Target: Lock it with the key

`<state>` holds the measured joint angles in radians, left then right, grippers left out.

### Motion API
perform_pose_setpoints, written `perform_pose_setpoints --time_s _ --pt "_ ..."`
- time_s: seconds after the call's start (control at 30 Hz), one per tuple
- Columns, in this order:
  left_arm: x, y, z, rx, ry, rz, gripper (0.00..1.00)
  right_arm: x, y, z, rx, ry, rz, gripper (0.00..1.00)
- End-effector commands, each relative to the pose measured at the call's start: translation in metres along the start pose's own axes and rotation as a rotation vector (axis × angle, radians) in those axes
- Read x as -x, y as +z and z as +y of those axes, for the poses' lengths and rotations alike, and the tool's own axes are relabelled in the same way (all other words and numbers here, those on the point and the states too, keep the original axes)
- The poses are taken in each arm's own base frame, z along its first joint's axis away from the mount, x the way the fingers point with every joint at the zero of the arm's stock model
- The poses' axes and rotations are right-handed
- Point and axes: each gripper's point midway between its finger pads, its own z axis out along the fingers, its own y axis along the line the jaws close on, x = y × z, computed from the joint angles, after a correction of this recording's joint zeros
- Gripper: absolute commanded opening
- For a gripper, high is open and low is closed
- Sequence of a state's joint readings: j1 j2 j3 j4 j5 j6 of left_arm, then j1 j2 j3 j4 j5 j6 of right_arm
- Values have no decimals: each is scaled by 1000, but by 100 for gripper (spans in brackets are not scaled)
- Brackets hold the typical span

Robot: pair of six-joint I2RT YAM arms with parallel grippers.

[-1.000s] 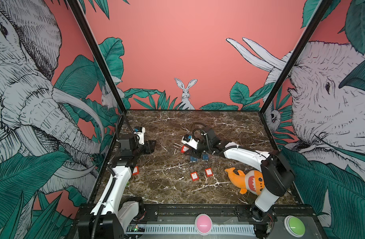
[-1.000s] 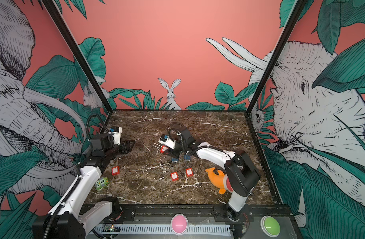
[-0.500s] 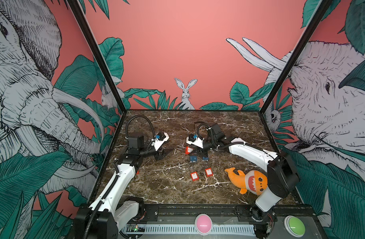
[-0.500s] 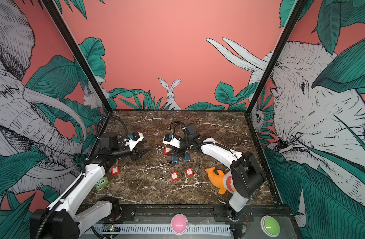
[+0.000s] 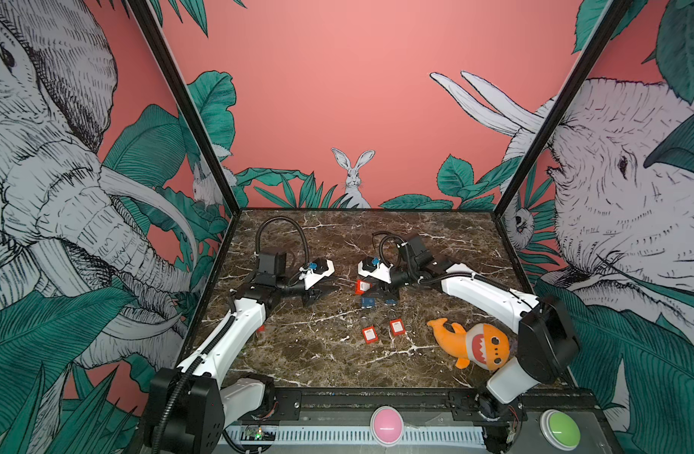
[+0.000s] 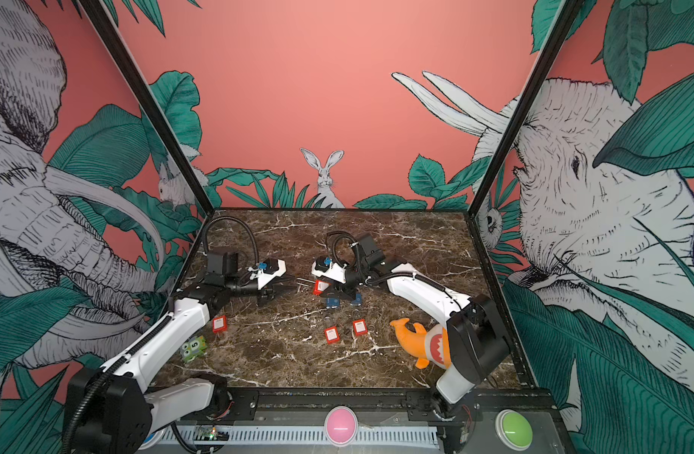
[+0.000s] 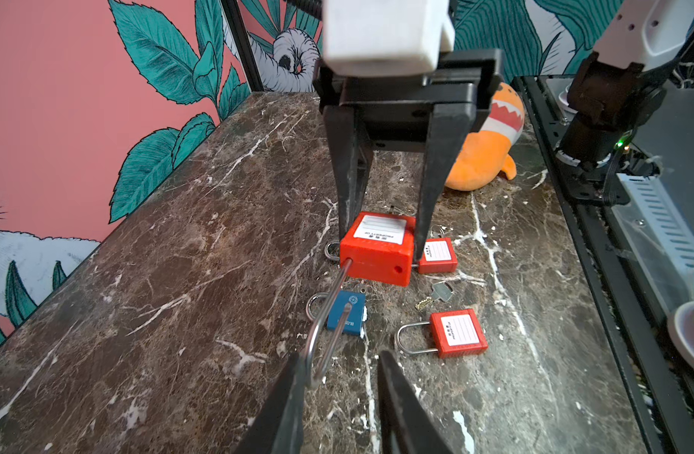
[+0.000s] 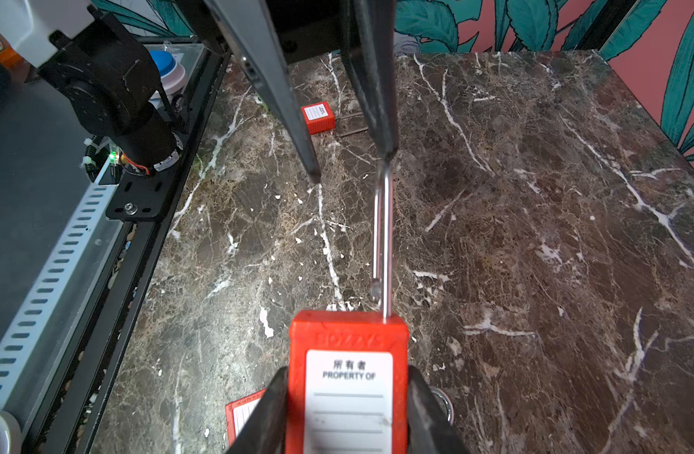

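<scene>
Jaws of the left gripper (image 7: pixel 339 355) stand narrow either side of the bend of the shackle (image 8: pixel 387 243), one finger touching it, unclamped; the right gripper (image 7: pixel 382 243) grips the red padlock (image 7: pixel 376 255) by its body over the table (image 7: pixel 180 275). The shackle's free leg is out of the padlock, so the step looks like closing it: next, pinch the bend and press that leg into its hole. A loose key (image 7: pixel 435 295) lies on the table just below the padlock.

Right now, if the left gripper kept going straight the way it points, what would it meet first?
The shackle of the red padlock in the right gripper; its bend seems to sit just inside the left gripper.
</scene>
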<state>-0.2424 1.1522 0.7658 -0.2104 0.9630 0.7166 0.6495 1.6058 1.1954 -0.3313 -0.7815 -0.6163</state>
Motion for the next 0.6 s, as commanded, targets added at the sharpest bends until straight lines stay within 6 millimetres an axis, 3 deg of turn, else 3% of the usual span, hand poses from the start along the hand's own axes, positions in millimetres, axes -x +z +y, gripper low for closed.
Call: perform_pose_setpoints --time_s 0.0,0.33,0.57 --pt "3 2 0 -6 22 4 34 19 -10 4 7 -89 -52 23" --pt "-2 8 9 45 0 36 48 14 -10 9 23 -102 -25 22" --pt "-4 12 1 17 -12 33 37 15 -11 10 22 -110 -27 22"
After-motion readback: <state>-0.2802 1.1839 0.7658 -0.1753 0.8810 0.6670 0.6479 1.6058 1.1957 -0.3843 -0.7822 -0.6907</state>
